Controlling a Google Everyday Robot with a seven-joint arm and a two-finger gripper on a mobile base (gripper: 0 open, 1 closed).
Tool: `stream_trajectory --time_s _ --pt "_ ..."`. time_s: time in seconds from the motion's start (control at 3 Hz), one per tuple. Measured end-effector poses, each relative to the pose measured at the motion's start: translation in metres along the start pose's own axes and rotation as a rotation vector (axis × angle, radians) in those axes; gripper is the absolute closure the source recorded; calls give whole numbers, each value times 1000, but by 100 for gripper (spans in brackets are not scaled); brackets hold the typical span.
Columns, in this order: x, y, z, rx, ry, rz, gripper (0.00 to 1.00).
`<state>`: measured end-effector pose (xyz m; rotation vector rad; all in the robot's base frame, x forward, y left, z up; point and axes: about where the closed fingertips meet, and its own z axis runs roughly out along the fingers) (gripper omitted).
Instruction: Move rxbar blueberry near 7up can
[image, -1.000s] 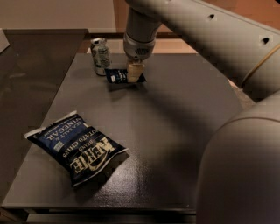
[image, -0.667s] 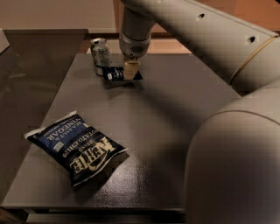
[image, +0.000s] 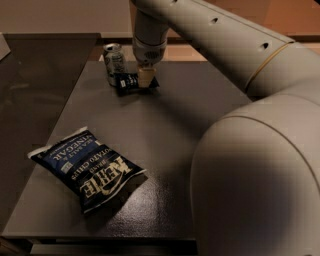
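Observation:
The rxbar blueberry (image: 128, 82) is a small dark navy wrapper with white text. It lies on the dark table at the back, just left of centre, right next to the 7up can (image: 114, 59), which stands upright just behind and left of it. My gripper (image: 146, 79) comes down from above onto the right half of the bar, its tan fingers at the wrapper. The right end of the bar sticks out to the right of the fingers.
A large blue-and-white Kettle chip bag (image: 87, 166) lies flat near the front left of the dark table (image: 190, 130). My pale arm fills the right side of the view. A darker counter (image: 35, 85) runs along the left.
The gripper has moved left with the bar, bringing it up beside the can. The can and the chip bag have not moved.

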<state>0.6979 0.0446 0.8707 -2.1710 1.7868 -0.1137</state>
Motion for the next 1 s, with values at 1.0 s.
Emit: stream_trajectory --time_s 1.0 --pt "5 -5 12 4 -4 -11 0"
